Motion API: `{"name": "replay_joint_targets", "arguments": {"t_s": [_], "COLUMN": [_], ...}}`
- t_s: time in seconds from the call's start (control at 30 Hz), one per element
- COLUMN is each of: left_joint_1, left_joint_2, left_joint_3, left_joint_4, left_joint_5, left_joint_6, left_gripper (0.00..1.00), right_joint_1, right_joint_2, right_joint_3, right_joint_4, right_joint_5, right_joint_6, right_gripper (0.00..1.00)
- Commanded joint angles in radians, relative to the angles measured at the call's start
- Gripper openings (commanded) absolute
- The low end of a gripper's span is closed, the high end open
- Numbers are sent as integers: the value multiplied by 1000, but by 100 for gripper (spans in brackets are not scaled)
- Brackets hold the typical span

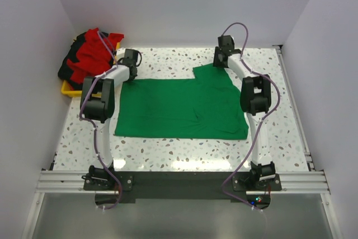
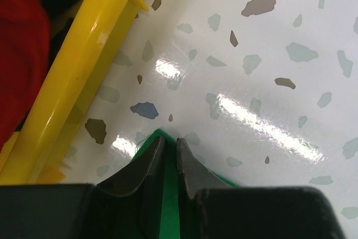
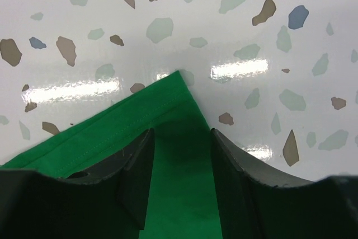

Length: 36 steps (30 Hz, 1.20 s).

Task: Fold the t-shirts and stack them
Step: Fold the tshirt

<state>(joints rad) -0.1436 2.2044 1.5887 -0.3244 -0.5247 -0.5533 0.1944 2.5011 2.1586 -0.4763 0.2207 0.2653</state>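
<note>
My left gripper pinched the far-left corner of the green t-shirt, spread flat on the table; my right gripper straddled the far-right corner, half open. Both likely needed firm holds before lifting

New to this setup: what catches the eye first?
A bright green cloth t-shirt lies spread flat in the middle, the left gripper pinching its far-left corner, the right gripper open over its far-right corner. Red and black shirts lie heaped in a shallow yellow plastic tray at far left.
</note>
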Motion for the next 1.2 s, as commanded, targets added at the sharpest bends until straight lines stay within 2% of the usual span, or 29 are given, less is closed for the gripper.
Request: {"name": "replay_joint_targets", "arguments": {"t_s": [0.0, 0.57, 0.67, 0.8, 0.93, 1.17], "left_joint_1": [18, 19, 19, 19, 19, 19], "left_joint_2": [-23, -15, -15, -14, -14, -37], "left_joint_3": [-16, -18, -18, -21, -24, -22], "left_joint_4": [27, 25, 27, 27, 28, 38], "left_joint_5": [9, 20, 20, 31, 35, 42], "left_joint_6": [23, 23, 23, 18, 15, 21], "left_gripper": [18, 18, 18, 18, 18, 14], "right_joint_1": [-6, -6, -6, -6, -7, -12], "right_joint_2": [-15, 76, 76, 77, 47, -25], "right_joint_3": [56, 155, 150, 145, 118, 99], "right_joint_4": [4, -116, -127, -150, -151, -125], "right_joint_5": [37, -3, -15, -26, -9, -3], "right_joint_6": [-24, -32, -41, -47, -52, -52], "right_gripper": [48, 46, 42, 30, 13, 0]}}
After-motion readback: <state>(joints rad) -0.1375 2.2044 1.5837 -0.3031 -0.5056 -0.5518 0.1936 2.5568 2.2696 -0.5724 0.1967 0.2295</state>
